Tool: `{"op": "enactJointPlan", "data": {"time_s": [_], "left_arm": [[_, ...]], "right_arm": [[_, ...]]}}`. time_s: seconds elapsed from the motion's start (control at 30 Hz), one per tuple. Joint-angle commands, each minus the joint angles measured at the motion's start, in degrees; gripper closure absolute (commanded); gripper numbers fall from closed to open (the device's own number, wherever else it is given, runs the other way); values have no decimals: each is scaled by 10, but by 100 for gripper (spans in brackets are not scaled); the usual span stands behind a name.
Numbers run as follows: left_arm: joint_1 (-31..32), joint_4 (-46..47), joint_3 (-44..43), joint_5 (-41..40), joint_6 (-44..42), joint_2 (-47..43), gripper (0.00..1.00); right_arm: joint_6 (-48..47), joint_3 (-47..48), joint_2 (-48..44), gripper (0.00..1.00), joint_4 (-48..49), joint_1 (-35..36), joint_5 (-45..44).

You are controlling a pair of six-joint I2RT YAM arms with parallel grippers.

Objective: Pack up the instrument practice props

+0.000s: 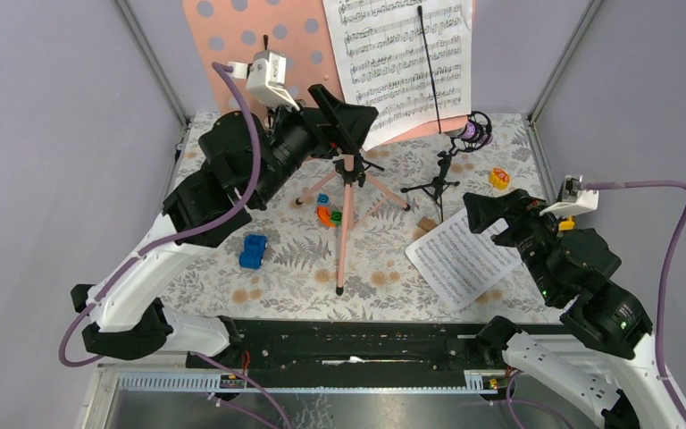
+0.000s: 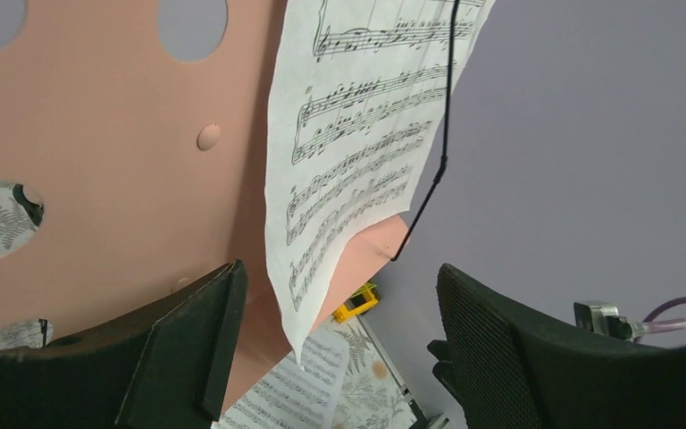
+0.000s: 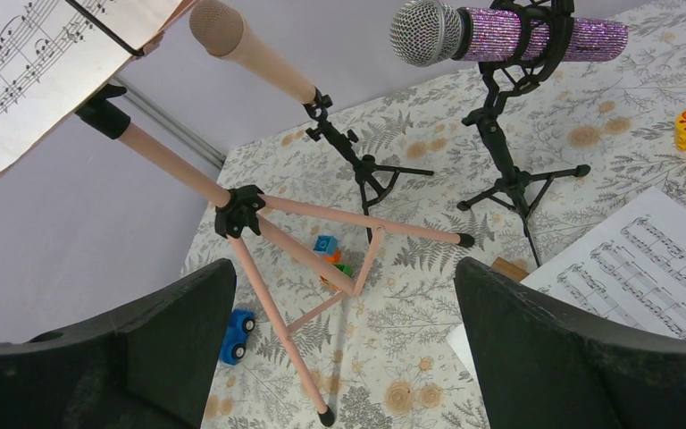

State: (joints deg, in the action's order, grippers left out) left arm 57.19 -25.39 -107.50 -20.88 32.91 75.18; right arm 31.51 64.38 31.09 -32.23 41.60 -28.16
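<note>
**Practice props, all out on the table (image 1: pixel 304 277); both grippers spread wide and empty.**

Top view: rack (image 1: pixel 259 40) at upper centre on its pink tripod (image 1: pixel 347 223). The hung page (image 1: pixel 406 63) covers its right half, with a black wire arm (image 1: pixel 430 63) across it. The flat page (image 1: pixel 464 259) lies at lower right. The purple mic (image 1: pixel 473 132) sits on a black stand, upper right of centre. The pink mic (image 3: pixel 250 49) is on its own black stand, upper left of the right wrist view. The left gripper (image 1: pixel 347 121) is raised at the rack's lower edge, and the hung page's bottom corner shows between its fingers (image 2: pixel 188 340); contact cannot be told. The right gripper (image 1: pixel 491 213) is at the flat page's upper right edge. Car (image 1: pixel 253 251) left of the tripod; blocks (image 1: pixel 328 214) among its legs; yellow block (image 1: pixel 498 178) near the purple mic's stand.
</note>
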Motion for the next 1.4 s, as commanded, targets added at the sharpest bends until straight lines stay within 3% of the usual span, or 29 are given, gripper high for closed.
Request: {"op": "enactJointPlan", "data": {"time_s": [0.0, 0.7, 1.13, 1.37], "left_arm": [[5, 37, 12, -33, 0, 4, 18], [5, 133, 45, 3, -30, 19, 17], [5, 213, 43, 0, -103, 24, 32], [4, 235, 39, -7, -123, 38, 39]], "right_arm": [[-5, -7, -6, 0, 21, -2, -23], [-1, -11, -19, 0, 20, -2, -25], [-45, 1, -6, 0, 21, -2, -20], [-108, 46, 26, 1, 44, -2, 50]]}}
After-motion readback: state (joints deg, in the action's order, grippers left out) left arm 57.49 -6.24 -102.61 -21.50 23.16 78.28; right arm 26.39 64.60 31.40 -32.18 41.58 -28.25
